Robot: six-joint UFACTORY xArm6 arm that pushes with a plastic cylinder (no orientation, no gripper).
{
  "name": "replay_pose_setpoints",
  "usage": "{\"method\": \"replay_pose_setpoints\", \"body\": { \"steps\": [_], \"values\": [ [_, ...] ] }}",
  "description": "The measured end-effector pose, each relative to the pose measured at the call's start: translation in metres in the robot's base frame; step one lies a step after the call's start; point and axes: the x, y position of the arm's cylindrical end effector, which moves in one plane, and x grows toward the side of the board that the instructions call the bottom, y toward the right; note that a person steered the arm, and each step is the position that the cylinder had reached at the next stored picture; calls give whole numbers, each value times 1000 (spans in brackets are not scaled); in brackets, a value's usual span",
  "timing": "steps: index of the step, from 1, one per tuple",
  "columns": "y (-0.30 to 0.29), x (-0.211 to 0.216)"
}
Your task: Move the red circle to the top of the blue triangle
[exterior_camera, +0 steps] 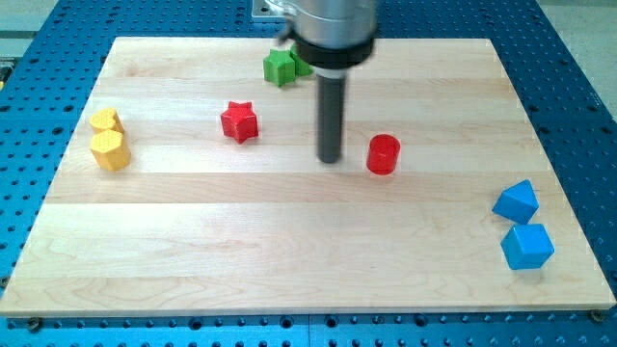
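The red circle (383, 154) is a short red cylinder just right of the board's middle. The blue triangle (516, 201) lies near the board's right edge, lower right of the red circle. My tip (330, 159) is moving at or just above the board, just left of the red circle, with a small gap between them. The rod rises straight up to the arm's dark and silver body at the view's top.
A blue cube (527, 246) sits right below the blue triangle. A red star (239, 122) lies left of my tip. Two green blocks (281, 67) sit at the top, one partly hidden behind the arm. Two yellow blocks (110, 148) touch at the left. The wooden board (289, 251) lies on a blue perforated table.
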Motion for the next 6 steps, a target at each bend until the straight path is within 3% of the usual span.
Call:
{"method": "replay_pose_setpoints", "body": {
  "steps": [2,3,4,5,6],
  "values": [
    [147,0],
    [166,-4],
    [138,-25],
    [-13,19],
    [-150,20]
  ]
}}
